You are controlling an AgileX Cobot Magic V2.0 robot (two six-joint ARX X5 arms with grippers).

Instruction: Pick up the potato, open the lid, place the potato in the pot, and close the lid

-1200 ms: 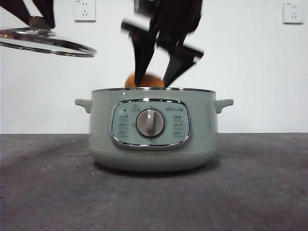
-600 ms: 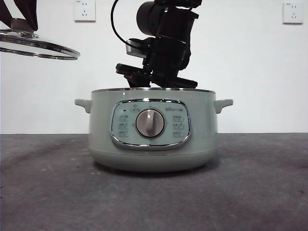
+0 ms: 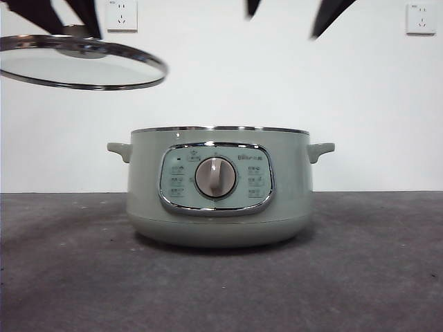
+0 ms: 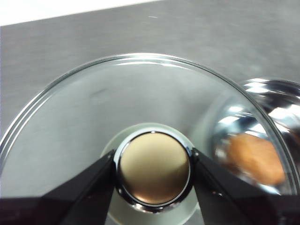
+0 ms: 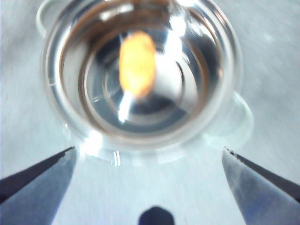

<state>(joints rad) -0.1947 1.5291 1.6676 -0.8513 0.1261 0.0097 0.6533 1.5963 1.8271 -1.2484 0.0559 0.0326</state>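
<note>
The sage-green pot [image 3: 219, 187] stands open in the middle of the table. The potato [image 5: 137, 63] lies on the pot's shiny floor in the right wrist view, and shows as an orange blur through the glass, the lid, in the left wrist view. My right gripper [image 5: 148, 157] is open and empty, high above the pot [image 5: 140, 75]; its black tips [image 3: 325, 15] show at the top of the front view. My left gripper [image 4: 153, 165] is shut on the knob of the glass lid [image 3: 79, 62], held in the air up and left of the pot.
Two wall sockets [image 3: 122, 15] sit on the white wall behind. The dark grey table [image 3: 221, 283] stretches in front of and beside the pot. The pot's dial [image 3: 216, 177] faces the front camera.
The right gripper let go of the potato inside the pot and rose almost out of the front view. The lid has shifted right, toward the pot.
</note>
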